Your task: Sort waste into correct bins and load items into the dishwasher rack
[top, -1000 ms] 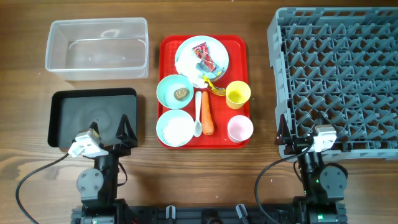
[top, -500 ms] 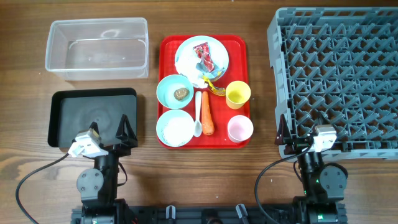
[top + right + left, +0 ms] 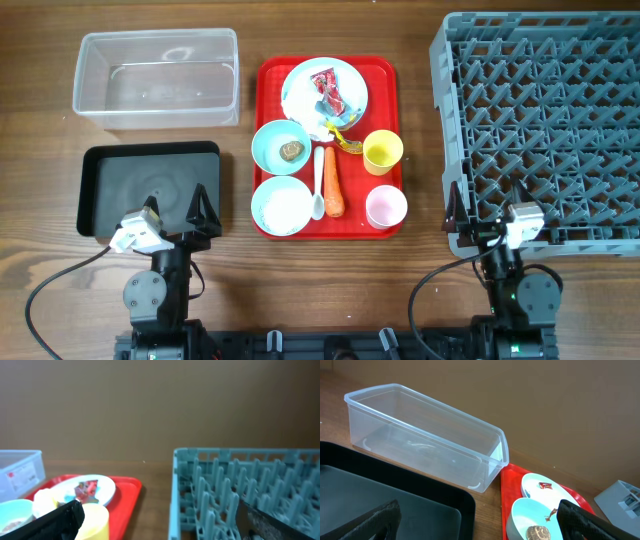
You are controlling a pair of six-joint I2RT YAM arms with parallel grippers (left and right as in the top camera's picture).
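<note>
Resting at the near edge of the bench (image 3: pixel 330 290), both arms hold nothing. The left jaws stand spread wide over the near rim of the black bin (image 3: pixel 120 180). The right jaws gape just as wide over the near left corner of the dishwasher rack (image 3: pixel 540 120), which fills the bench's right end. The clear tub (image 3: pixel 155 95) sits at the far left corner.

Everything to be sorted lies on the red tray (image 3: pixel 387 108) in the middle of the bench. At the tray's far end the plate (image 3: pixel 353 90) carries a red wrapper (image 3: pixel 328 90) and crumpled tissue (image 3: pixel 300 105), with a yellow wrapper (image 3: pixel 345 140) trailing off its near rim. These probably weigh almost nothing. The foil looks slick and is best pinched at a raised fold, and the tissue should squash under any grip.

One bowl (image 3: pixel 266 140) holds a brown lump (image 3: pixel 291 150). The other bowl (image 3: pixel 256 205) holds loose grains (image 3: pixel 284 207), which seem too fine to pinch, so tipping that bowl looks wiser. The carrot (image 3: pixel 333 185) appears stiff and suits a grip across its middle. The white spoon (image 3: pixel 319 185) lies flat just beside it, thin and awkward, and its handle is the likeliest hold.

The yellow cup (image 3: pixel 382 152) and pink cup (image 3: pixel 386 207) stand upright along the tray's right edge. Dishes and cups look smooth and rigid, so a rim pinch is safest.

The wrapper's print and a label on the tub in the right wrist view are too blurred to read.
</note>
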